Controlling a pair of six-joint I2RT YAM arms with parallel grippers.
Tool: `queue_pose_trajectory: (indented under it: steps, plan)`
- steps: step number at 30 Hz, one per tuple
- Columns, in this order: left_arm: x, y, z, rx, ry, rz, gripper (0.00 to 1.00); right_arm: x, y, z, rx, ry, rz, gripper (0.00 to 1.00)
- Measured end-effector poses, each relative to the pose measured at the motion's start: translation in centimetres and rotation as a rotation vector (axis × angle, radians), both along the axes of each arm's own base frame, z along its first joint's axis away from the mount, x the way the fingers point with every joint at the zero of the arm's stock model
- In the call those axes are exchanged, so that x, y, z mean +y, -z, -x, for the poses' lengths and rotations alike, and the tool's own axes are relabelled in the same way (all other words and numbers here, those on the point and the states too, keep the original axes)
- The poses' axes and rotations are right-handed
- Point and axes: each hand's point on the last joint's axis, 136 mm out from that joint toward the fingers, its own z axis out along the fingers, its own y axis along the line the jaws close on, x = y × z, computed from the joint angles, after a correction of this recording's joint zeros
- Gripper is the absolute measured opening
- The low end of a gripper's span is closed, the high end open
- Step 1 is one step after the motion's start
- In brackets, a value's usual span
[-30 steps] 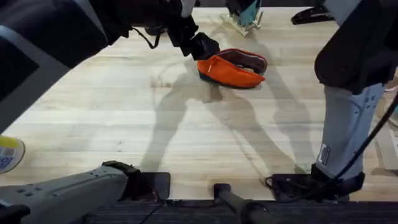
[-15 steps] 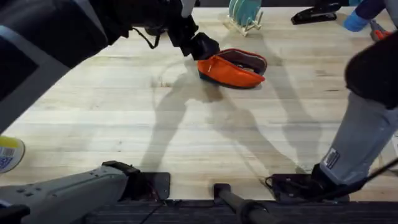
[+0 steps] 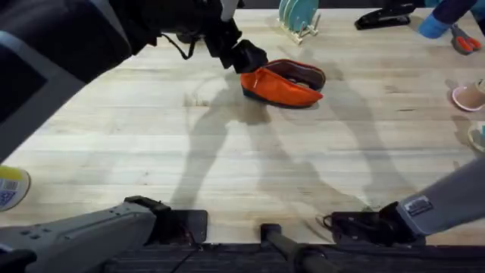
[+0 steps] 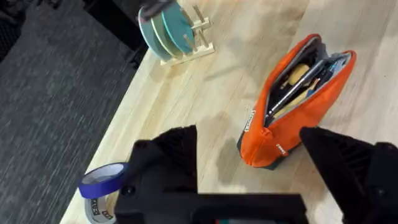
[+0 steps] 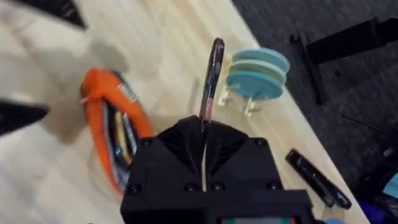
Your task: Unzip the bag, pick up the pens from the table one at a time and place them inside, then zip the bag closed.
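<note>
The orange bag (image 3: 282, 83) lies at the far middle of the table (image 3: 227, 152), its zipper undone and its mouth gaping. In the left wrist view the bag (image 4: 298, 106) holds a pen and other items. My left gripper (image 3: 248, 58) hangs well above the table near the bag's left end, open. My right gripper (image 5: 204, 126) is shut on a dark pen (image 5: 212, 71) that sticks out past its fingertips. It hangs above the table, with the bag (image 5: 109, 134) off to one side of it.
A rack of teal plates (image 3: 297, 17) and a black stapler (image 3: 386, 17) stand at the table's far edge. A pink cup (image 3: 470, 97) and scissors (image 3: 464, 42) are at the right, a tape roll (image 3: 9, 188) at the left edge.
The right arm has swung out to the right and up, uncovering the table's right side. The left arm and the bag have not moved.
</note>
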Motion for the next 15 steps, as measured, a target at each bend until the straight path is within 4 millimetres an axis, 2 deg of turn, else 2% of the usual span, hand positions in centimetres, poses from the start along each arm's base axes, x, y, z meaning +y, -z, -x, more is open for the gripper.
queue_pose_trajectory:
  steps: [5, 15]
  plan:
    - [0.0, 0.0, 0.0, 0.0, 0.0, 0.0, 0.993, -0.7, 0.1, 3.3, -0.001, -0.023, 0.008, 0.032]
    - [0.0, 0.0, 0.0, 0.0, 0.0, 0.0, 0.993, -1.6, 2.5, 8.0, 0.026, -0.04, 0.018, 0.031]
